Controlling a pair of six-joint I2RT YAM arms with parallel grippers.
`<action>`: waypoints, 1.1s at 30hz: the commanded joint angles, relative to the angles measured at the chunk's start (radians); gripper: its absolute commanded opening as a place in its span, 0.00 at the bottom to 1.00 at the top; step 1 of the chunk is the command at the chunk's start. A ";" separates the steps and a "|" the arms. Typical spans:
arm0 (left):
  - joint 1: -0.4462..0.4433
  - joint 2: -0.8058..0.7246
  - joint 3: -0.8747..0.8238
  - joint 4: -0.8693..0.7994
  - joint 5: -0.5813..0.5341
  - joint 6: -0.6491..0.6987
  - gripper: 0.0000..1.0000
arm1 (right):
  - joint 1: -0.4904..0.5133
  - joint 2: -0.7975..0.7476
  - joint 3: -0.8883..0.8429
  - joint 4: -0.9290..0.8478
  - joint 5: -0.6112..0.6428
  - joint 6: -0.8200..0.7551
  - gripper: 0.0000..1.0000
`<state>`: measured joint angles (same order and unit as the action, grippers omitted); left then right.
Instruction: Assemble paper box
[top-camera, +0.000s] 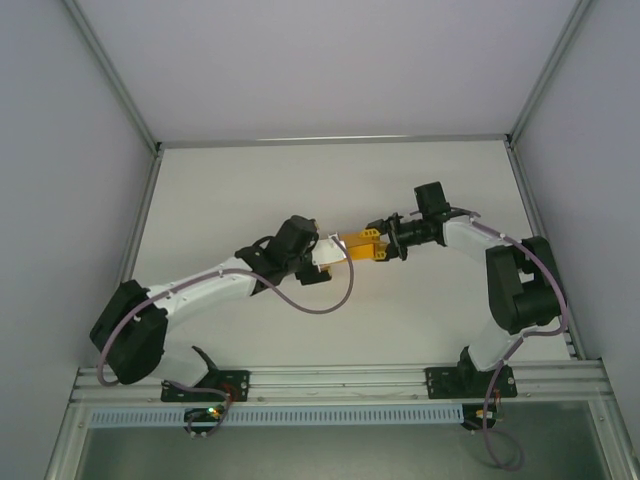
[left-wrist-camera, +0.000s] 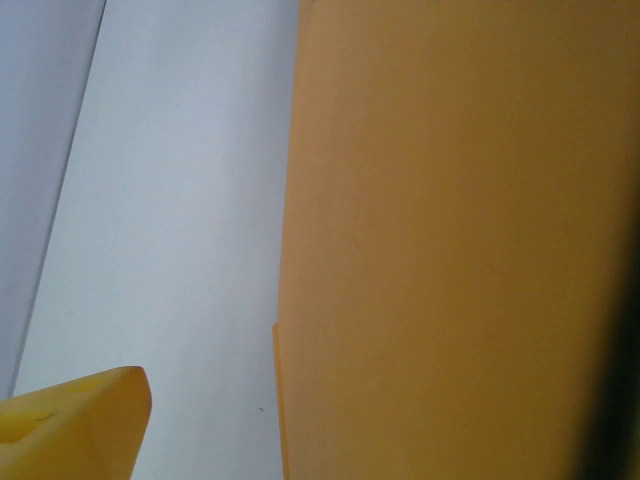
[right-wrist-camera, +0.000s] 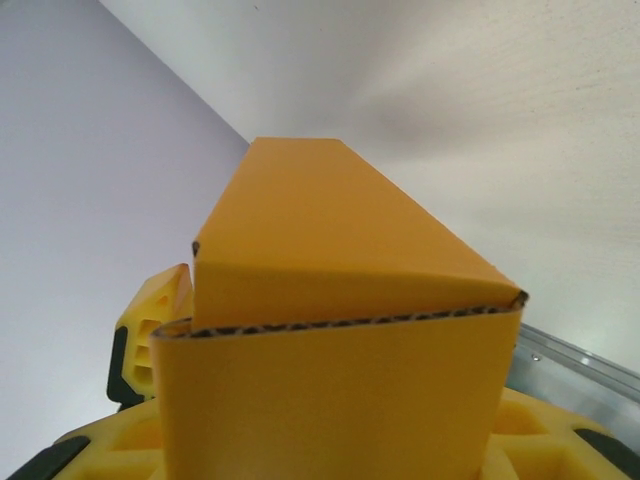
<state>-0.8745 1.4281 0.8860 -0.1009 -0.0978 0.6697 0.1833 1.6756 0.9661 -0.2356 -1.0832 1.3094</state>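
Observation:
The paper box (top-camera: 352, 247) is a small orange-yellow carton held above the middle of the white table (top-camera: 250, 190), between the two arms. My right gripper (top-camera: 374, 246) comes from the right and is shut on the box's end. In the right wrist view the box (right-wrist-camera: 330, 260) sits between the yellow fingers (right-wrist-camera: 150, 320), its corrugated edge showing. My left gripper (top-camera: 326, 254) is at the box's left end. In the left wrist view the box wall (left-wrist-camera: 450, 250) is close up, and one yellow fingertip (left-wrist-camera: 70, 420) stands apart from it with bare table between, so the jaws are open.
An aluminium rail (top-camera: 340, 380) carries both arm bases at the near edge. Grey walls (top-camera: 60, 150) with metal frame posts enclose the table on the left, back and right. A cable (top-camera: 320, 300) loops off the left arm.

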 joint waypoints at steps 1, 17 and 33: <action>-0.017 0.005 0.022 0.077 0.021 0.020 0.89 | 0.018 0.017 0.008 -0.041 -0.107 -0.006 0.27; -0.008 -0.050 0.008 0.021 0.117 0.044 0.46 | 0.018 0.004 0.013 -0.029 -0.120 -0.032 0.56; 0.164 -0.078 0.096 -0.437 0.449 0.040 0.43 | -0.120 -0.444 -0.136 0.146 0.691 -0.784 1.00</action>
<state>-0.7559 1.3544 0.9337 -0.3901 0.2111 0.7078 0.0341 1.3350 0.8806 -0.1982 -0.6697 0.9276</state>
